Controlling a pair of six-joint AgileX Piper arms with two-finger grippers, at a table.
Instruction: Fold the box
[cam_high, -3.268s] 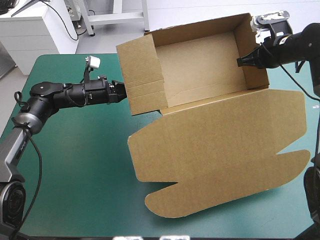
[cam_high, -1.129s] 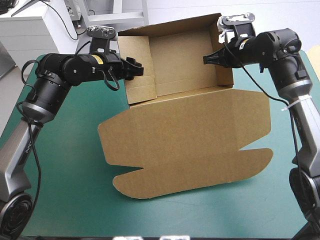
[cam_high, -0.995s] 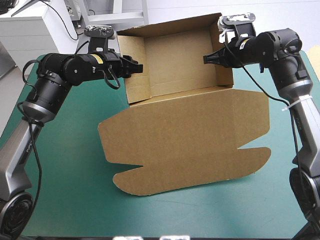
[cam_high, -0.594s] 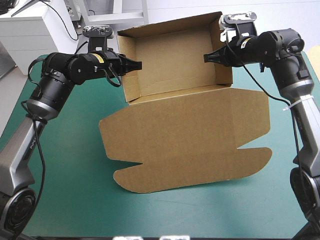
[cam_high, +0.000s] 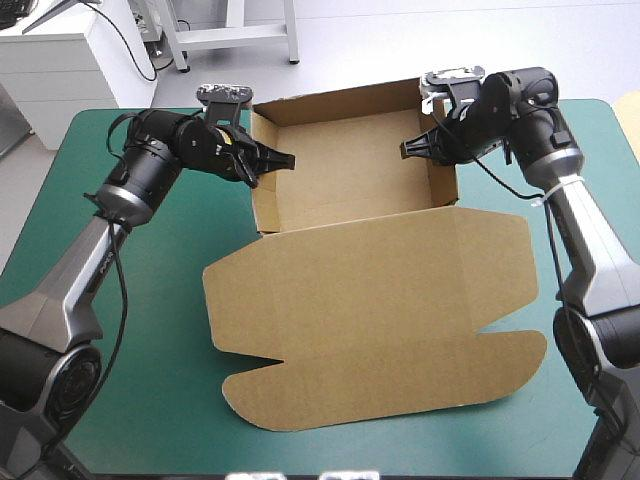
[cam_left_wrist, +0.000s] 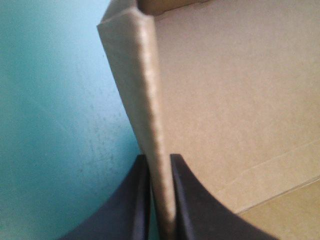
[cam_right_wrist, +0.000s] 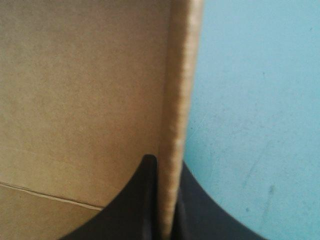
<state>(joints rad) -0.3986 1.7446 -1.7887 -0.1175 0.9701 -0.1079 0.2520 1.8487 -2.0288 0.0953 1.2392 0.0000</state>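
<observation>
Box (cam_high: 350, 175) held at both side walls
Left gripper (cam_high: 284, 158) and right gripper (cam_high: 406, 150) each clamp one wall; lid (cam_high: 380, 300) flat.

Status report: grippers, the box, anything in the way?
Left gripper shut on the box, left wall; right gripper shut on its right wall. Box an open tray, lid lying flat. Nothing seen in the way.

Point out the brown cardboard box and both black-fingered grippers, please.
Brown cardboard box (cam_high: 370, 300): high view, on its flat lid.
Black-fingered left gripper (cam_left_wrist: 158, 157): left wrist view, between fingertips clamping a wall.
Black-fingered right gripper (cam_right_wrist: 165, 161): right wrist view, between fingertips clamping the opposite wall.
</observation>
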